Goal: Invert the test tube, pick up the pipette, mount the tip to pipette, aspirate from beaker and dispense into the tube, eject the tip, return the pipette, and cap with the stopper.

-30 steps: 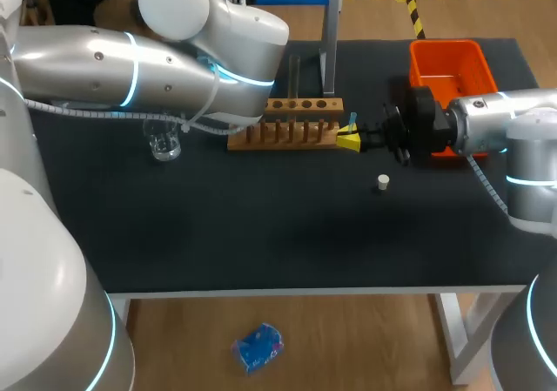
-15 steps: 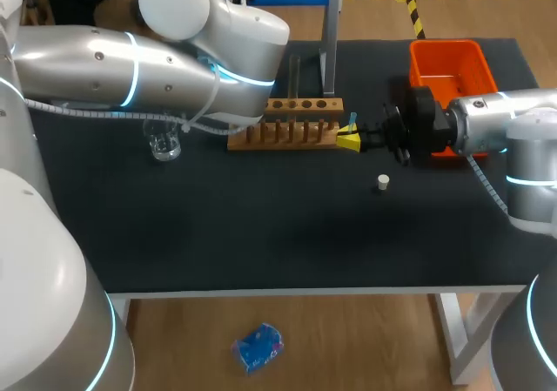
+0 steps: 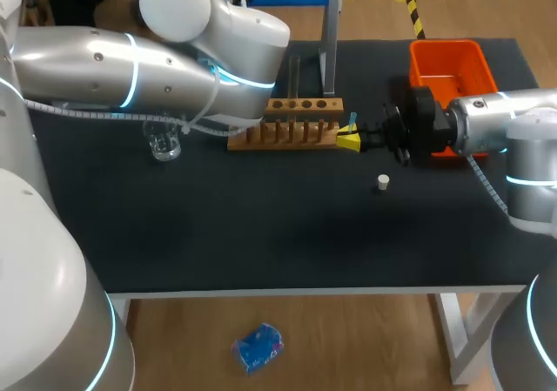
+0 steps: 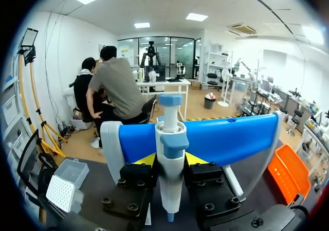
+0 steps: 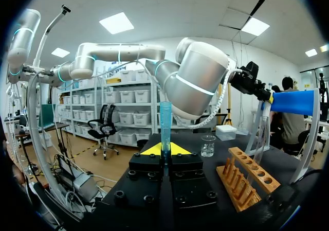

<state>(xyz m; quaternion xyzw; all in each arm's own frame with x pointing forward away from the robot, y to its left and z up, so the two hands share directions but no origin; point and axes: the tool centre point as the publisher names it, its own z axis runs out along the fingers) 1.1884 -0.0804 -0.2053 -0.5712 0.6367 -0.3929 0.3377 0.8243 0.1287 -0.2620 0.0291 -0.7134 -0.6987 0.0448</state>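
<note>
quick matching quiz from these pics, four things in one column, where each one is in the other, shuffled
Things
1. pipette
2. pipette tip
3. stopper
4. beaker

Places
A. lying alone on the table
B. upright between the right gripper fingers
C. standing off the left end of the wooden rack
D. held in the left gripper

Pairs: 1-D, 2-B, 3-A, 4-C

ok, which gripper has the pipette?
The left gripper: it is shut on the white and blue pipette. The right gripper holds the blue pipette tip instead, beside the wooden rack.
</note>
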